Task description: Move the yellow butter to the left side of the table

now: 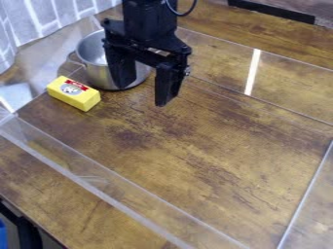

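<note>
The yellow butter [74,93], a small yellow block with a red-and-white label, lies flat at the left of the dark wood table [221,146]. My black gripper [143,83] hangs above the table to the right of the butter, pointing straight down. Its two long fingers [164,86] stand wide apart with nothing between them, so it is open. It is clear of the butter and partly covers the pot behind it.
A steel pot [93,60] stands just behind the butter, right beside my left finger. Clear plastic edging [78,170] runs along the table's front and left sides. A tiled wall rises at the far left.
</note>
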Controlling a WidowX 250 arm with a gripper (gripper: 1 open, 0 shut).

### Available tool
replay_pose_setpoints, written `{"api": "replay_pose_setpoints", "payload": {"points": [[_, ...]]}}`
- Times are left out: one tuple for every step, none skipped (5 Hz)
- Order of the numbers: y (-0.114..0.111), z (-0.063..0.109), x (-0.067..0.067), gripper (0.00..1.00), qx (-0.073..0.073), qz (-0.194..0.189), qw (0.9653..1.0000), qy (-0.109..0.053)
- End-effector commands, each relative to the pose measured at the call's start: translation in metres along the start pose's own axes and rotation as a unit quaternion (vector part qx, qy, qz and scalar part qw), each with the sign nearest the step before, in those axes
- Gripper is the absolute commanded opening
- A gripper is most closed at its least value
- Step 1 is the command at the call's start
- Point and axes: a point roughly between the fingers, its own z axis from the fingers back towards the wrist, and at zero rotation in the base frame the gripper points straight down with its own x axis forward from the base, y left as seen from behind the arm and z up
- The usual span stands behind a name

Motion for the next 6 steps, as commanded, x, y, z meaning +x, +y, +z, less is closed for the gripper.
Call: {"api": "replay_pose_setpoints", "payload": {"points": [[-0.003, 0.012, 0.0, 1.0, 0.002, -0.022, 0.9995, -0.024], [-0.008, 0.007, 0.001, 1.0, 0.004, -0.005, 0.9998, -0.019], [-0.01, 0.001, 0.007, 1.0, 0.007, 0.019, 0.9997, -0.015], [-0.009, 0.003, 0.017, 1.0, 0.008, 0.014, 0.9996, -0.022], [-0.008, 0.006, 0.021, 1.0, 0.009, -0.002, 0.9996, -0.027], [-0.002, 0.002, 0.022, 1.0, 0.013, 0.047, 0.9988, -0.007]]}}
